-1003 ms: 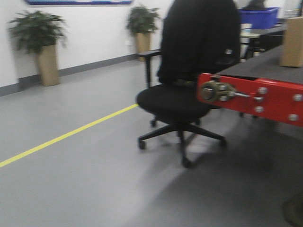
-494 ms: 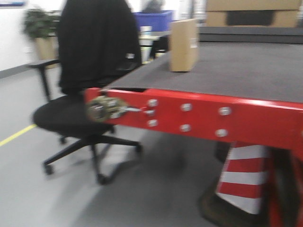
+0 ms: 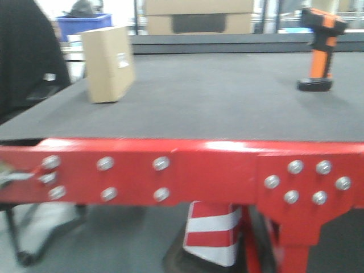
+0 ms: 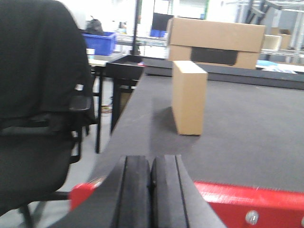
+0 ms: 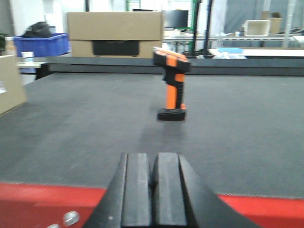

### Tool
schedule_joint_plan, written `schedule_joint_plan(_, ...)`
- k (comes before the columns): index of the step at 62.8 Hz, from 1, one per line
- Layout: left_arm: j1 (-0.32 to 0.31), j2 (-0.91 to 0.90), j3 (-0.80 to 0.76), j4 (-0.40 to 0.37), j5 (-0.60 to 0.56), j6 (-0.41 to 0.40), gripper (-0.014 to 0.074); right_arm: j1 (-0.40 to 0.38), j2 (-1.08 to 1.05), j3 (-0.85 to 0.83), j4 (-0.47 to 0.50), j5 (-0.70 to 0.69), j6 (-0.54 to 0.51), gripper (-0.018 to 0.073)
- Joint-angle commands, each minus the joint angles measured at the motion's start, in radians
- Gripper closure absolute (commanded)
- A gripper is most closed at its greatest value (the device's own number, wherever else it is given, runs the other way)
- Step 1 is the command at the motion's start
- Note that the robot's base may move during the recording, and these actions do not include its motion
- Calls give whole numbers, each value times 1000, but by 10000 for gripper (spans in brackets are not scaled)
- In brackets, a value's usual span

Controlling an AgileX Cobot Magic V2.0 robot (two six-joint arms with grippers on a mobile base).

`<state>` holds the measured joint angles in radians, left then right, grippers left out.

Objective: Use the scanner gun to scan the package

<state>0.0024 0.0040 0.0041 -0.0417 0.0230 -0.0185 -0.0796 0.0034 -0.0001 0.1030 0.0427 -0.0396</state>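
The package (image 3: 108,63) is a small tan cardboard box with a white label, standing upright on the dark table at the left; it also shows in the left wrist view as the package (image 4: 188,97) and at the left edge of the right wrist view (image 5: 9,83). The scanner gun (image 3: 320,48), orange with a black head and foot, stands upright at the table's right; the right wrist view shows the scanner gun (image 5: 172,84) straight ahead. My left gripper (image 4: 150,178) is shut and empty, short of the table's red edge. My right gripper (image 5: 153,178) is shut and empty too.
The table (image 3: 227,102) has a dark mat top and a red bolted front rail (image 3: 187,173). A larger cardboard box with a dark panel (image 3: 199,17) sits at the back. A black office chair (image 4: 38,104) stands left of the table. A red-and-white cone (image 3: 213,230) stands under the table.
The front view has swung right: the chair has slid off to the left, the table now fills the frame, and the scanner gun has come into view.
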Motion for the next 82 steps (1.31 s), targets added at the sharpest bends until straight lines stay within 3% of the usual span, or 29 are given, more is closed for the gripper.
schedule_joint_plan(1,3,-4,-4,2,-17,0,697,0,-3,0,0,-21,-5,728)
schedule_joint_plan(82,3,-4,-4,2,-17,0,697,0,-3,0,0,-21,-5,728)
